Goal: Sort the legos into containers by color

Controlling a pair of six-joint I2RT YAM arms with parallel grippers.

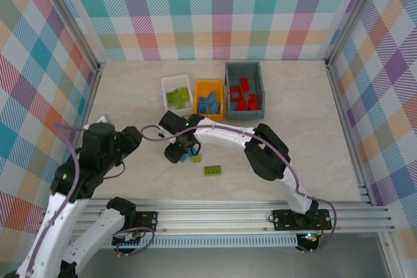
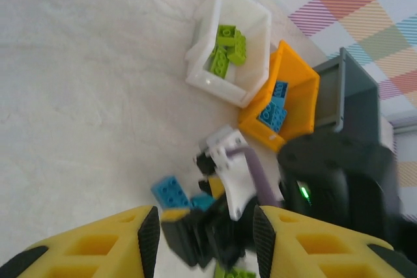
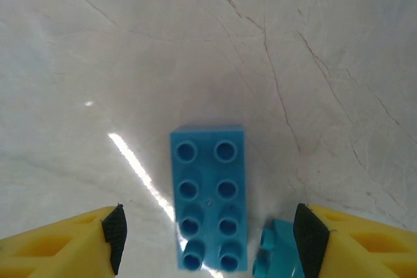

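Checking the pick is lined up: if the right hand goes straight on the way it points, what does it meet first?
Most likely the blue two-by-four brick, lying studs-up between the open right hand fingers; another cyan piece sits close beside it.

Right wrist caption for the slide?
Open right end effector poised over an eight-stud blue brick on the marbled table, second blue piece alongside.

Three bins: one white bin (image 1: 165,93), one orange bin (image 1: 197,101), one dark grey bin (image 1: 244,66). Loose on the bench (image 1: 313,128), at 6 o'clock from the bins: two blue bricks (image 3: 208,203), two lime green bricks (image 1: 212,170). Binned bricks overlap, several per bin, exact counts unclear.
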